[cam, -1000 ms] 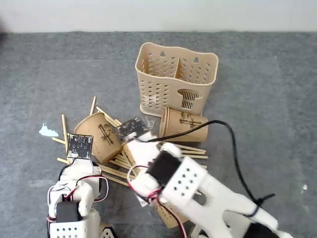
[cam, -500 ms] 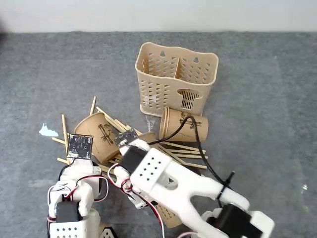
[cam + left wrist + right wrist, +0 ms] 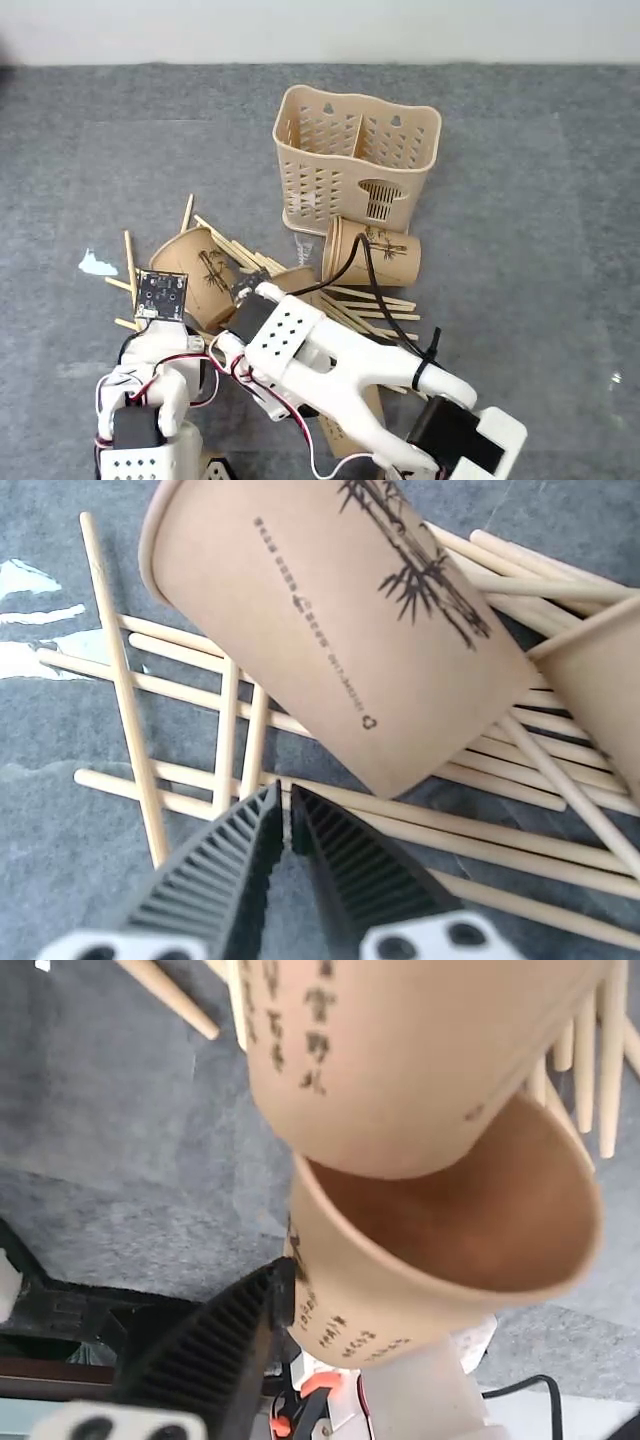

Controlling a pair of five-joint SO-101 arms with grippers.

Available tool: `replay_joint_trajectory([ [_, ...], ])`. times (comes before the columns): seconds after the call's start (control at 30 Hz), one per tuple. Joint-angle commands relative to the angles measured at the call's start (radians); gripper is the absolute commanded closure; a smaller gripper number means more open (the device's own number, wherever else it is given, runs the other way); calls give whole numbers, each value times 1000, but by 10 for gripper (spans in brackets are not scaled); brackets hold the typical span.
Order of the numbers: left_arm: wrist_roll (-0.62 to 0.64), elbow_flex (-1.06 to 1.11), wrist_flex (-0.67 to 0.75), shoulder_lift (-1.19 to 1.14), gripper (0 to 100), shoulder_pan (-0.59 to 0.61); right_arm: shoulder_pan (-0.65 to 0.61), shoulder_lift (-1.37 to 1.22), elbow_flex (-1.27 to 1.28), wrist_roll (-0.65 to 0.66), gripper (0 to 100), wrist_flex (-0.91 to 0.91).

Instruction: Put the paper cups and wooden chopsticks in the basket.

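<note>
Jaws on the left gripper (image 3: 280, 815) stood fully shut, gripping nothing, above wooden chopsticks (image 3: 225, 735) strewn on the grey surface (image 3: 520, 250), just short of a paper cup (image 3: 340, 630) lying on its side. The right gripper (image 3: 275, 1295) rested against a second cup (image 3: 440, 1230); it was wide open, gripping nothing. Beyond, a third cup (image 3: 372, 252) lay just beside the upright basket (image 3: 340, 185).
</note>
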State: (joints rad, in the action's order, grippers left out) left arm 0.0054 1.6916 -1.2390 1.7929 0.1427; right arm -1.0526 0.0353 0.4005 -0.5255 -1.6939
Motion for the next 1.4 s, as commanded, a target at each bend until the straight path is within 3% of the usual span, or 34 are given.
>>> replay_joint_trajectory([
  [0.0, -5, -8, -2, -3, 986, 5, 18, 1, -51, -9, 471, 12],
  [0.37, -5, -8, -2, -3, 986, 5, 312, 8, -55, 138, 471, 12],
  [0.57, -5, -8, -2, -3, 986, 5, 410, 36, -57, 221, 471, 12],
  [0.87, -5, -8, -2, -3, 986, 5, 432, 384, -54, 407, 471, 7],
  [1.0, -5, -8, -2, -3, 986, 5, 432, 486, -34, 427, 472, 4],
  [1.37, -5, -8, -2, -3, 986, 5, 424, 354, 81, 422, 472, 16],
])
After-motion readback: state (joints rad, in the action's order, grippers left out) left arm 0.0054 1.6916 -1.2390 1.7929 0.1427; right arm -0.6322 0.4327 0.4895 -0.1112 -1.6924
